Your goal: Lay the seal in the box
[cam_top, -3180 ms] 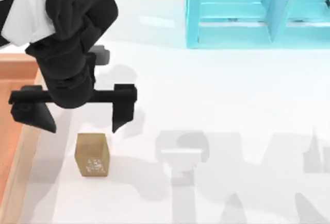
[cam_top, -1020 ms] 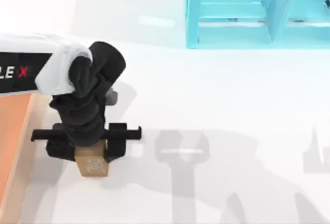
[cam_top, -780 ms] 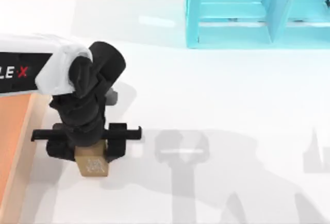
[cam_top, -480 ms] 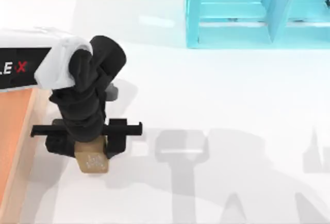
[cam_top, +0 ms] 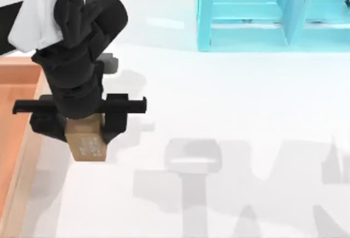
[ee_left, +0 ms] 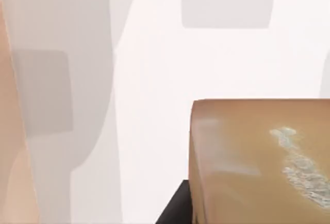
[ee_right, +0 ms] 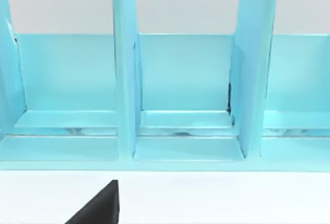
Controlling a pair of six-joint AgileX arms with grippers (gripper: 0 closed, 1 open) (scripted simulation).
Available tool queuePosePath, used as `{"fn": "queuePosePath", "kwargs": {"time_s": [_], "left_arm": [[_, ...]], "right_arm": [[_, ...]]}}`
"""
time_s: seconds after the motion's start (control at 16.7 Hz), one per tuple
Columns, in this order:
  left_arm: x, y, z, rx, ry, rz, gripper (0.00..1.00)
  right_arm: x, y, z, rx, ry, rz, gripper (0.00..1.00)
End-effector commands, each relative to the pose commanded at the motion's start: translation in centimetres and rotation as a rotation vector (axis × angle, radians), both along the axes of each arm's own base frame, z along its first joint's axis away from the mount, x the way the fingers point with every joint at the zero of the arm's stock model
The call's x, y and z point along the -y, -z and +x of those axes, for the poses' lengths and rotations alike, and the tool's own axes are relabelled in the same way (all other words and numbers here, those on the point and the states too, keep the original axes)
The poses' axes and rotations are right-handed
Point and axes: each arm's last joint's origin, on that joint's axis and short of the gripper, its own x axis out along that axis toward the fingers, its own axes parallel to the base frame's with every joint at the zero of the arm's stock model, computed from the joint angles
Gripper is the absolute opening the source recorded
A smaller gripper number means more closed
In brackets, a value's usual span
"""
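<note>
One left pincer (cam_top: 78, 127) clamps the seal (cam_top: 85, 144) above the white table (cam_top: 246, 112).

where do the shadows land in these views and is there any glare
Top view: soft grey arm shadows lie on the white table right of the left end effector, which is shut on the small tan-brown seal block. Left wrist view: a pale sheen on the seal's face. Right wrist view: evenly lit turquoise shelf unit.
</note>
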Motion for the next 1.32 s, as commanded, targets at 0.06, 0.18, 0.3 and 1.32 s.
{"fn": "queuePosePath", "kwargs": {"time_s": [0.06, 0.18, 0.3, 1.32], "left_arm": [[-0.1, -0.5, -0.1, 0.005, 0.0, -0.003, 0.0], [-0.1, -0.7, -0.1, 0.007, 0.0, -0.004, 0.0], [-0.1, -0.5, 0.0, 0.003, 0.0, -0.001, 0.0], [-23.7, -4.7, 4.6, 0.003, -0.001, -0.008, 0.0]], "right_arm": [[0.0, 0.0, 0.0, 0.0, 0.0, 0.0, 1.0], [0.0, 0.0, 0.0, 0.0, 0.0, 0.0, 1.0], [0.0, 0.0, 0.0, 0.0, 0.0, 0.0, 1.0], [0.0, 0.0, 0.0, 0.0, 0.0, 0.0, 1.0]]}}
